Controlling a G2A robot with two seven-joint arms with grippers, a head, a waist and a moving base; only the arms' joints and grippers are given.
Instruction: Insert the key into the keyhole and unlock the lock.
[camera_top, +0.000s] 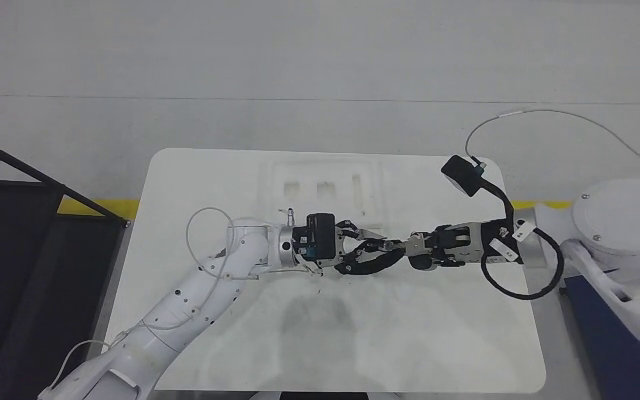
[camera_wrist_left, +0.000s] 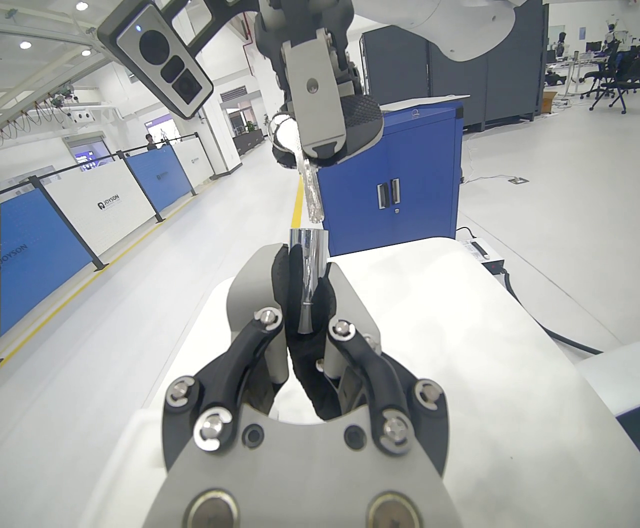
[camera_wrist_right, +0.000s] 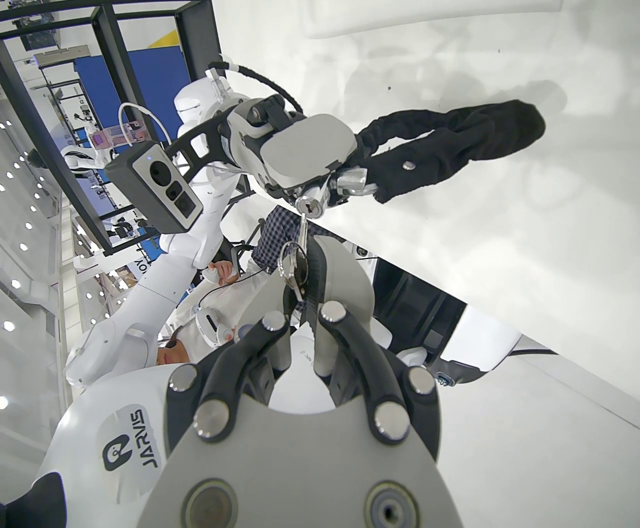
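Two-handed key insertion, at the point of entry. My left gripper (camera_wrist_left: 306, 280) is clenched on the lock (camera_wrist_left: 310, 250), a chrome cylinder whose black sleeved cable (camera_wrist_right: 450, 140) trails away over the table (camera_top: 200, 200). My right gripper (camera_wrist_right: 300, 267) grips the key (camera_wrist_right: 301, 235) by its head, the blade projecting ahead of the fingers.

In the top view the two grippers meet nose to nose near the table's centre: the left arm comes in from 8 o'clock, the right arm from 3 o'clock, and the lock lies at 9 o'clock from the key. Both are held above the table surface.

The key's long axis runs roughly along the 3-to-9 line, close to the cylinder's own axis, but in the left wrist view the blade is slightly tilted against the cylinder. The tip stands just at the keyhole (camera_wrist_right: 310, 206); I cannot tell whether it touches. I judge the blade not yet seated. The coming push depends on closing that small tilt before advancing toward 9 o'clock.
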